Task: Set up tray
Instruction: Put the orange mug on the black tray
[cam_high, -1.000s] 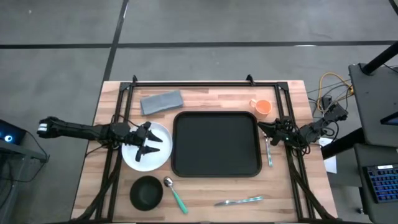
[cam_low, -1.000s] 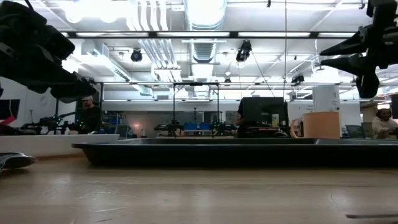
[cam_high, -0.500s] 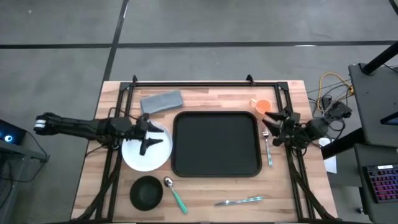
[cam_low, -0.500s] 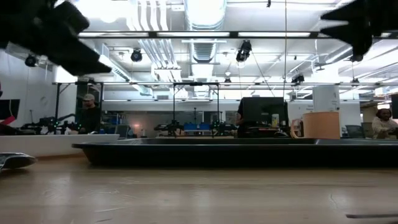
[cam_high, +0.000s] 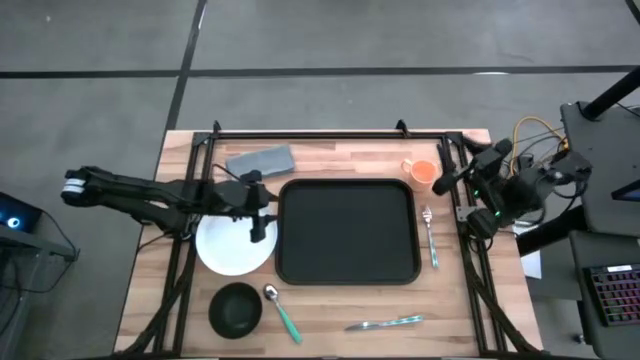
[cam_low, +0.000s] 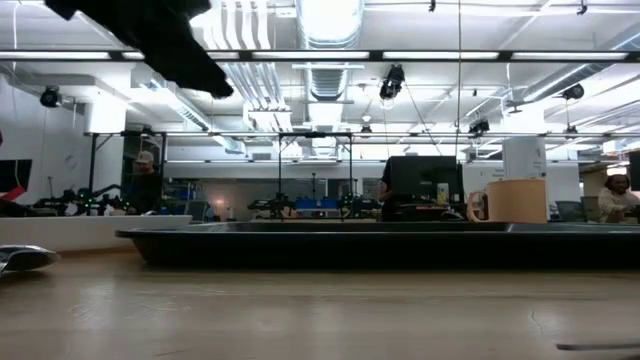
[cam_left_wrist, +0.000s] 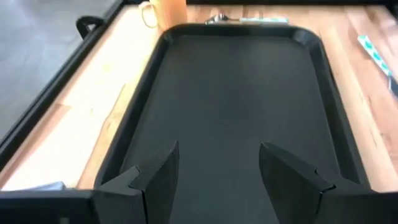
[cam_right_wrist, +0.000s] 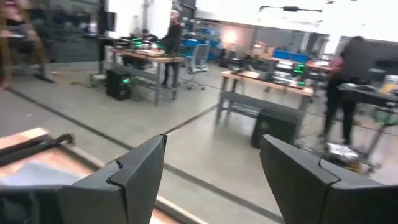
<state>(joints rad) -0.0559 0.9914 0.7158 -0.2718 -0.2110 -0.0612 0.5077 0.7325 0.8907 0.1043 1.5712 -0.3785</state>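
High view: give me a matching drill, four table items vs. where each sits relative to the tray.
Items:
1. plate
2. cup
3. fork
4. cloth

Places, relative to the tray:
A. beside its right rim, lying lengthwise on the wood
B. off its far right corner
C. off its far left corner
D. against its left side, under the left hand

Pairs: 1-D, 2-B, 3-A, 4-C
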